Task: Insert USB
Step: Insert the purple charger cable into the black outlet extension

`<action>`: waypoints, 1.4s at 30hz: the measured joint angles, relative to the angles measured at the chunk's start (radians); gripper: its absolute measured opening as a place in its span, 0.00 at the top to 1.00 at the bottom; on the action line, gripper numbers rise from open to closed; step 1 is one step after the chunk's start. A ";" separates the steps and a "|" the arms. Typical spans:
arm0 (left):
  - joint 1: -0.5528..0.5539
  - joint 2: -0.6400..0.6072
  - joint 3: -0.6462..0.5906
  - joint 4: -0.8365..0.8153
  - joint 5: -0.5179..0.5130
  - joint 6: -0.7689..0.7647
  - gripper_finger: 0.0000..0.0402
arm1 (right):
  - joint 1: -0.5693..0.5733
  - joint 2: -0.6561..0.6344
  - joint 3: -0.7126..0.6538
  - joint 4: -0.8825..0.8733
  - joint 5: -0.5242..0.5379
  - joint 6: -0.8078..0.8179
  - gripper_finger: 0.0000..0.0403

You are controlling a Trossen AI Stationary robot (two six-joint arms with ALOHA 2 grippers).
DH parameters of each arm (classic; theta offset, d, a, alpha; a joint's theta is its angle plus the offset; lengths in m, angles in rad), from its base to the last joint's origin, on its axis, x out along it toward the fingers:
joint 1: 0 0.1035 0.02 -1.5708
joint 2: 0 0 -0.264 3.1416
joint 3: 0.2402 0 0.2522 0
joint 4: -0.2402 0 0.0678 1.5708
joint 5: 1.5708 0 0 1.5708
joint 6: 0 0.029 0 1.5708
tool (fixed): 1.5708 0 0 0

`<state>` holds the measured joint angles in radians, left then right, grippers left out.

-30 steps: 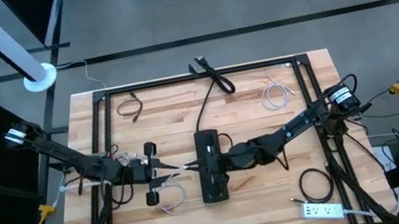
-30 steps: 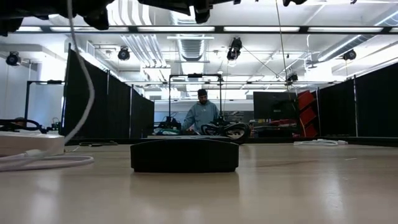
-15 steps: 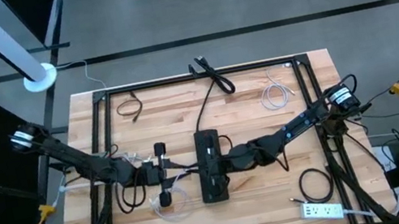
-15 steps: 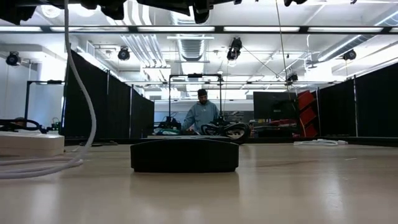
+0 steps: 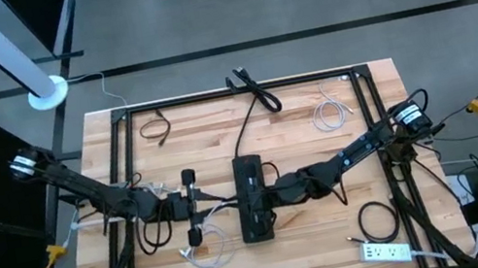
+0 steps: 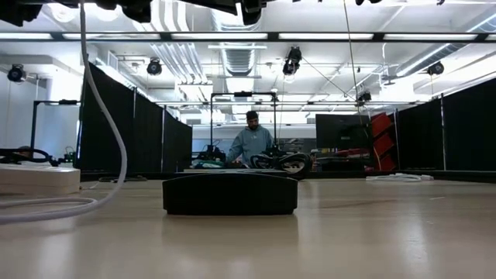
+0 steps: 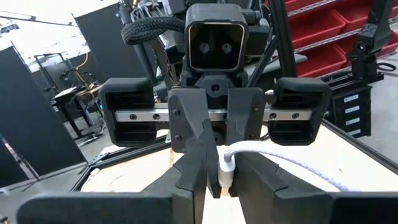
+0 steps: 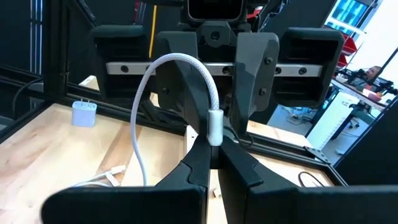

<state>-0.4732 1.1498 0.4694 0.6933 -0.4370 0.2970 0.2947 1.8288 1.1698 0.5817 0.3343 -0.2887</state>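
1. Gripper first: the right gripper [image 5: 267, 194] hangs over the black box [image 5: 256, 222] mid-table, clenched on the cable's plug. The left gripper [image 5: 218, 202] faces it from just beside the box; it grips the cable too.
2. The left gripper has edged closer to the box over the last second.
3. The white USB cable [image 5: 203, 255] has swung with it, its slack now looped on the table [image 5: 321, 238].
4. The plug [image 8: 215, 127] sits between the two grippers. We judge it is being passed between them and is not yet inserted.

Black curtain partitions [image 6: 132, 128], ceiling strip lights [image 6: 333, 36], red shelving [image 7: 314, 25].
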 joint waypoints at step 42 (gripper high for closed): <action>0.296 0.008 0.000 -0.034 0.851 -0.149 0.96 | 0.193 -0.087 -0.238 -0.647 0.025 0.612 0.70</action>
<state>-0.1771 1.1574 0.4690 0.6593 0.4138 0.1480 0.4873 1.7420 0.9316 -0.0651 0.3590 0.3234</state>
